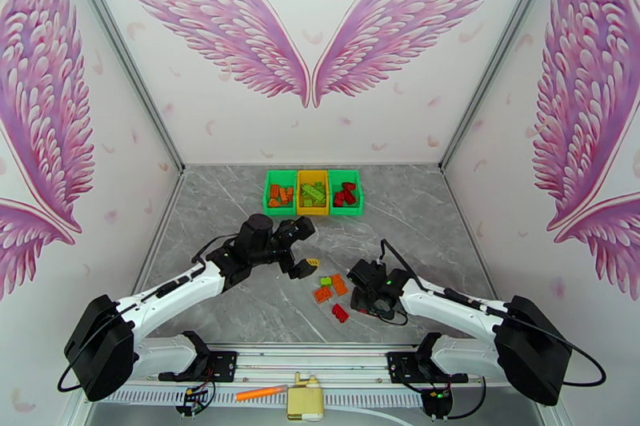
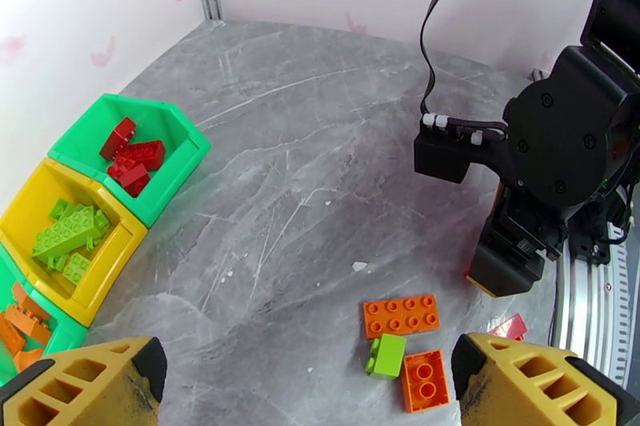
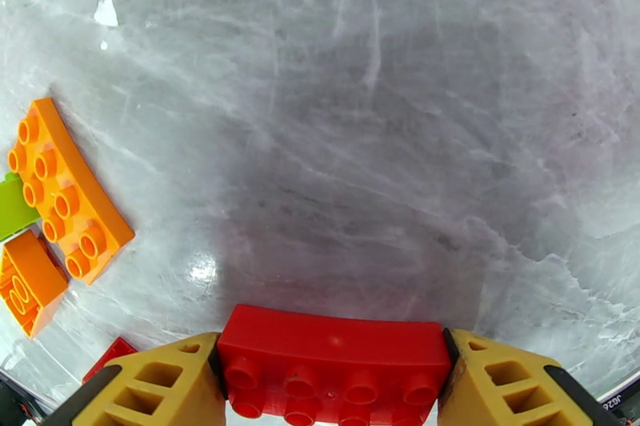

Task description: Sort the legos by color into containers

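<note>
Sitting clamped in right hand, red lego

Soft, even light falls on white panel walls painted with large pink feathered wings, joined by slim silver metal corner posts above a grey marble-patterned tabletop.

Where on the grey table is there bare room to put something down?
The grey marble tabletop is bare right of the row of three green and yellow plastic bins, up to the right wall, and left of it. Crowded: the near middle, where loose orange, green and red studded bricks lie.
</note>
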